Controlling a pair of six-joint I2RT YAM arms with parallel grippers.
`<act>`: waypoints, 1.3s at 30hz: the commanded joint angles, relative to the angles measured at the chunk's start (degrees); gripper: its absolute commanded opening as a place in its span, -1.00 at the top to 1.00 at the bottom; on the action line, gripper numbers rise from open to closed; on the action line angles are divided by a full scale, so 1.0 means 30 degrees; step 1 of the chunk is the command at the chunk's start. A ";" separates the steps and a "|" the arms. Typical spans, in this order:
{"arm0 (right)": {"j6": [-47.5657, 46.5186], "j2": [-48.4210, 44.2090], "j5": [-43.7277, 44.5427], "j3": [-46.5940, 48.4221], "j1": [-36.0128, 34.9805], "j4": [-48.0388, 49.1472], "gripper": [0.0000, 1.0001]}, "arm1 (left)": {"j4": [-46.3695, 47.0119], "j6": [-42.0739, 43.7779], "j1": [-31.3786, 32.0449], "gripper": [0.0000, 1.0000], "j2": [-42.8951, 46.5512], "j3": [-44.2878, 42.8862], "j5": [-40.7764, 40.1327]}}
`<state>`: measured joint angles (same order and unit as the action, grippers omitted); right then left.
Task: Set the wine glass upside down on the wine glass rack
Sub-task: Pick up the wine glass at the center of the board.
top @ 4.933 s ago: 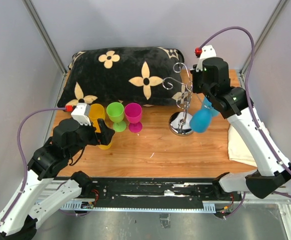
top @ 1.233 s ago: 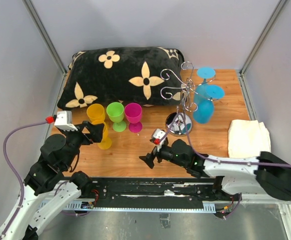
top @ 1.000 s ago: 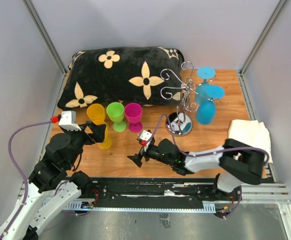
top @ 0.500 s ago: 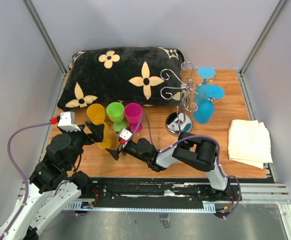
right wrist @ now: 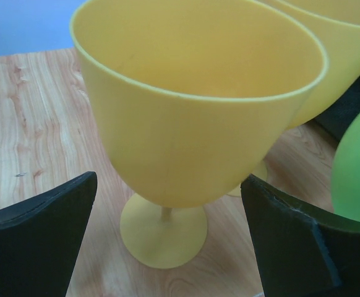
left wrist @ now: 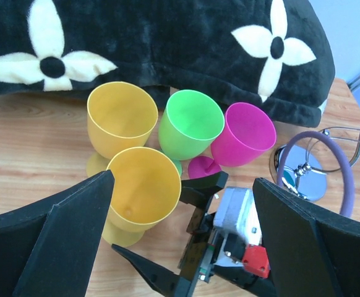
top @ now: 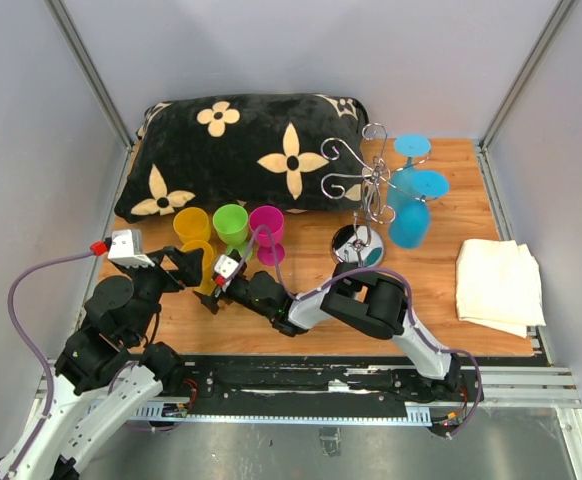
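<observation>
Right wrist view: my right tool point(right wrist: 171, 185) is arriving from the wine glass rack point(top: 371, 195), spread wide and empty, just short of the yellow wine glass point(right wrist: 192, 124) nearest the worktop's near edge; next pickup is starting.

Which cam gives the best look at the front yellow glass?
Right wrist: front yellow glass fills the frame, bowl, stem and foot visible. Left wrist looks down into its bowl, foot partly hidden. Top view: small, partly hidden.

Lab cell, grey panel walls point(top: 301, 50), mounting rail point(top: 311, 385)
</observation>
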<state>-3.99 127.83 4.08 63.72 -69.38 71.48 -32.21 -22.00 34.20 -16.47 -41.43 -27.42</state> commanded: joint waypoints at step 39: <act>-0.1777 0.3504 0.1867 0.3607 -0.0192 0.3843 -0.34 | 0.0352 0.0184 -0.1703 -0.96 0.1016 -0.0031 -0.1212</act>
<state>-9.28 137.38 10.46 75.26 -69.43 78.28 -32.64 -21.89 30.11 -13.28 -41.45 -30.94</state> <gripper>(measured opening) 0.767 0.983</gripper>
